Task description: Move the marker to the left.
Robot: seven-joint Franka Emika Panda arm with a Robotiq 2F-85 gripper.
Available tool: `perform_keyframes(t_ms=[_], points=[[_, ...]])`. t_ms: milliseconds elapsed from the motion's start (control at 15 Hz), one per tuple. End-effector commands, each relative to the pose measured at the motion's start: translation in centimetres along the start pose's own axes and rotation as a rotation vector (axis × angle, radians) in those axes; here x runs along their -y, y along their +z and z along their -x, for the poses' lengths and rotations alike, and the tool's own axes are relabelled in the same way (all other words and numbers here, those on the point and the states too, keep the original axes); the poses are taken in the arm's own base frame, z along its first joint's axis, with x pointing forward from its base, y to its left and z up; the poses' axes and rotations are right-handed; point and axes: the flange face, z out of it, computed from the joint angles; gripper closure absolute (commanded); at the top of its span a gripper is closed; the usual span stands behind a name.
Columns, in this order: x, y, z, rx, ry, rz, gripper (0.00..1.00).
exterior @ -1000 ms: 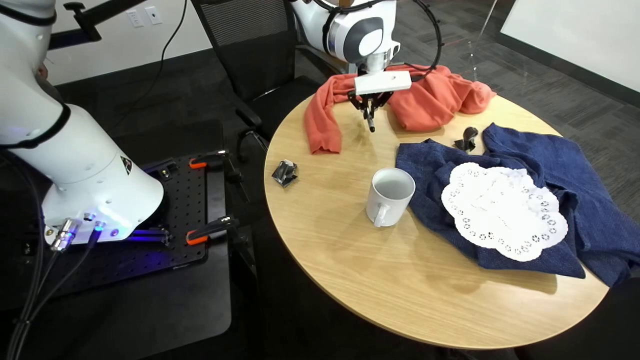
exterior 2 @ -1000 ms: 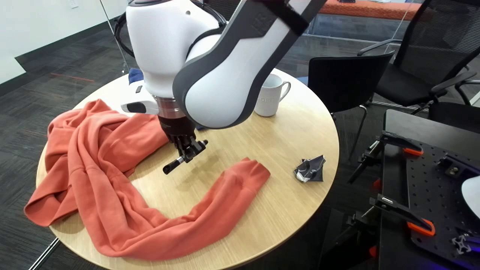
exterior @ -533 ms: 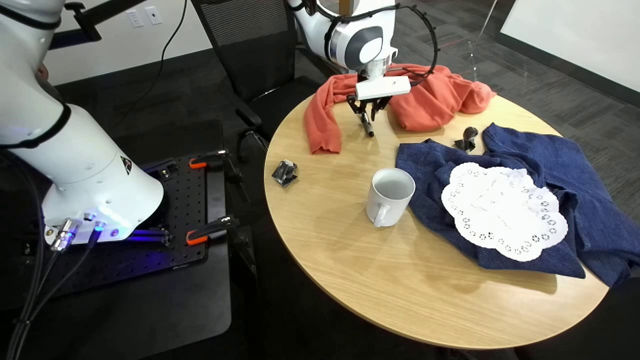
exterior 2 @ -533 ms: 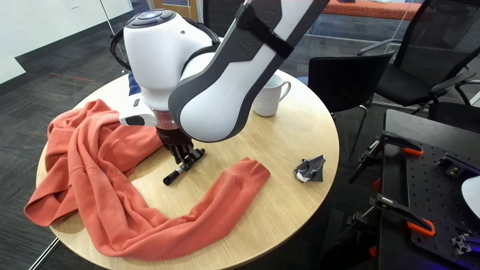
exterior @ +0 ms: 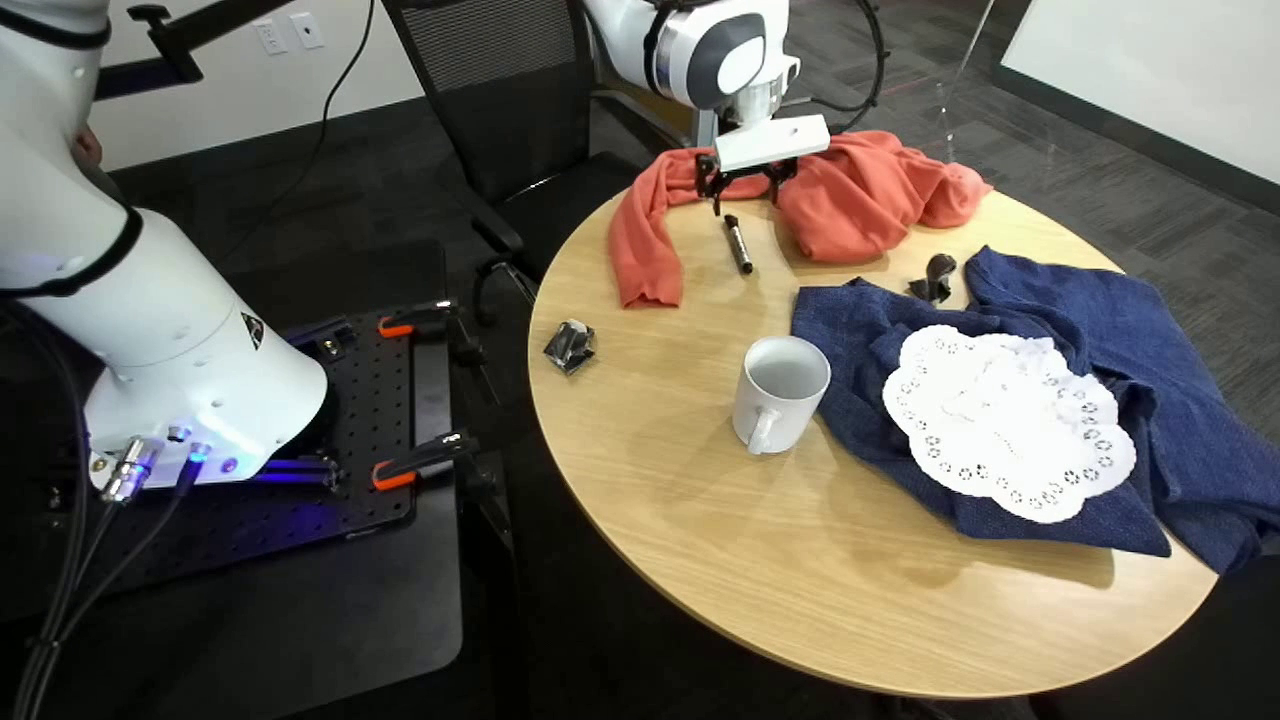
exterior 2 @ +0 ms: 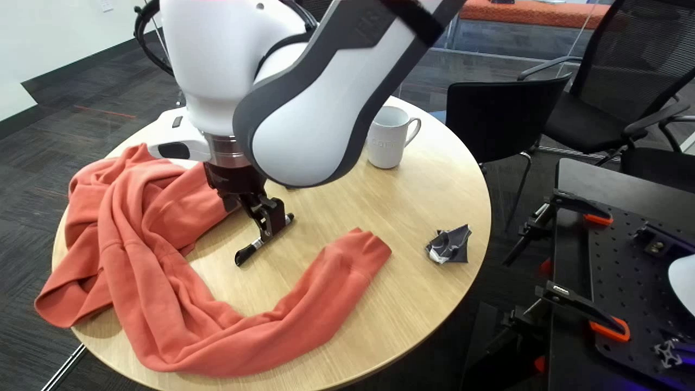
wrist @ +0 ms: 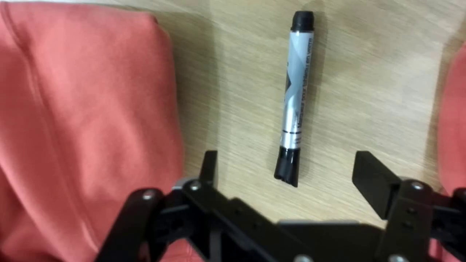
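The marker (wrist: 295, 91), silver-grey with black ends, lies flat on the wooden table. My gripper (wrist: 286, 160) stands wide open just above it in the wrist view. The two fingers (wrist: 375, 182) sit apart on either side of the black cap end, neither touching it. An exterior view shows the marker (exterior: 739, 245) on the wood in front of the gripper (exterior: 746, 200). From an exterior view, the gripper (exterior 2: 266, 231) covers part of the marker (exterior 2: 247, 254), leaving both ends visible.
A red-orange cloth (exterior: 645, 265) lies around the marker on two sides. Also on the table are a white mug (exterior: 780, 395), a crumpled dark packet (exterior: 571, 346), a blue cloth (exterior: 1160, 330) under a white doily (exterior: 1005, 420), and a small dark object (exterior: 935, 278).
A second ago the gripper was shut on the marker above the table; half a second ago the marker was lower. Now the jaws have opened, the marker rests on the table, and the gripper has risen.
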Motion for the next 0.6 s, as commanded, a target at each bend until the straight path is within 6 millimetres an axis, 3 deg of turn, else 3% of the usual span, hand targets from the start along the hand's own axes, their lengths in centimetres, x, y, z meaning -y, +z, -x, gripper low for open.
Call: perform_keyframes(t_ms=[0,333,533], points=[[1.1,-4.0,1.0,-0.008,0.007,0.043,0.00],[1.9,-6.6,2.4,-0.011,0.016,0.056,0.00],[1.3,-5.6,2.1,0.007,0.010,0.037,0.00]])
